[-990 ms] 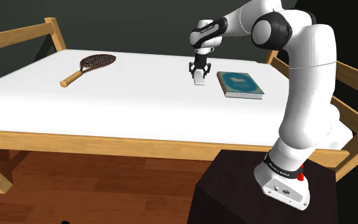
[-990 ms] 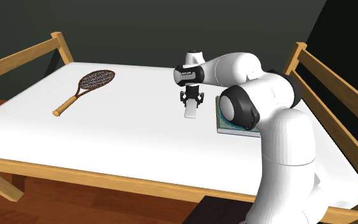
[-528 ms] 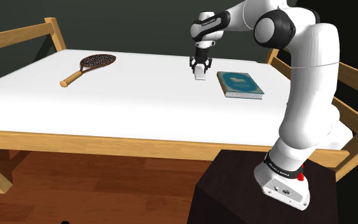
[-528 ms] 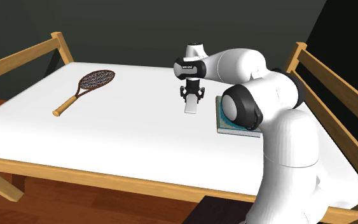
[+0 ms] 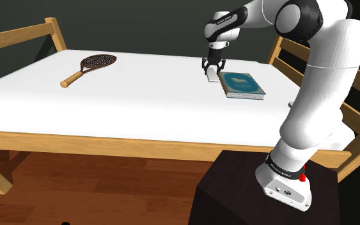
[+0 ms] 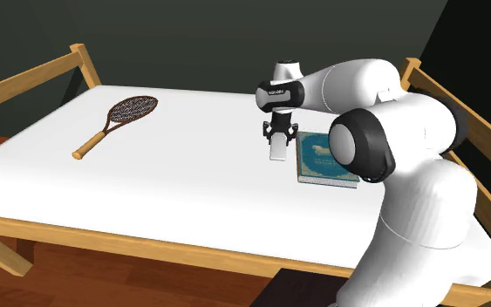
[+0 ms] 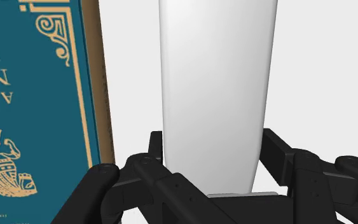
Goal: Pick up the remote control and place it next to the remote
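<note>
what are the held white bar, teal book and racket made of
Plain white oblong remote in the black hand: smooth, untextured, material unclear. Teal gold-printed book: likely card cover, brown page edge shows. Brown racket: wood-coloured handle, dark strung head, probably wood.

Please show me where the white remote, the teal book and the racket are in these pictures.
white remote (image 7: 212, 89): wrist view, on the middle of its plain white body.
teal book (image 5: 241, 83): shoulder view, on the middle of its cover.
racket (image 6: 132, 108): second exterior view, on its strung head.
</note>
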`<state>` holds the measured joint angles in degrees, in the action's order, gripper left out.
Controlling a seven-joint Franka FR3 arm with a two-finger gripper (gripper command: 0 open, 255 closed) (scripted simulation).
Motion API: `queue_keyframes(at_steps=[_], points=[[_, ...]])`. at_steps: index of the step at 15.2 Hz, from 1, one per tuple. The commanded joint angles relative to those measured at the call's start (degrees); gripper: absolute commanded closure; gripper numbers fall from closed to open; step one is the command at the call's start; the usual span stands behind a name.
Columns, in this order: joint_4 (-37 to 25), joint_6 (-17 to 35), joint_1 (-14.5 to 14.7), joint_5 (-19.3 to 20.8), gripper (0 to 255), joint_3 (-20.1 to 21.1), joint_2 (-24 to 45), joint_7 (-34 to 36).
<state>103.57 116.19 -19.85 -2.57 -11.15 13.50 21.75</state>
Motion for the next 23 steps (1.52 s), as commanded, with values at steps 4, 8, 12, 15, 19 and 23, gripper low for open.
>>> queue_keyframes(at_steps=[4, 8, 12, 15, 19, 23], points=[[10.35, 2.65, -2.27, 1.42, 255, -2.15, -7.86, -4.1], [17.23, 4.09, -4.2, 2.94, 255, -4.09, -13.48, -7.29], [23.03, 4.98, -6.42, 4.8, 255, -6.3, -18.63, -10.67], [26.7, 5.34, -8.25, 6.39, 255, -8.16, -22.17, -13.37], [30.68, 5.47, -10.93, 8.74, 255, -10.89, -26.4, -17.22], [33.61, 5.3, -13.87, 11.22, 255, -13.87, -29.96, -21.42]])
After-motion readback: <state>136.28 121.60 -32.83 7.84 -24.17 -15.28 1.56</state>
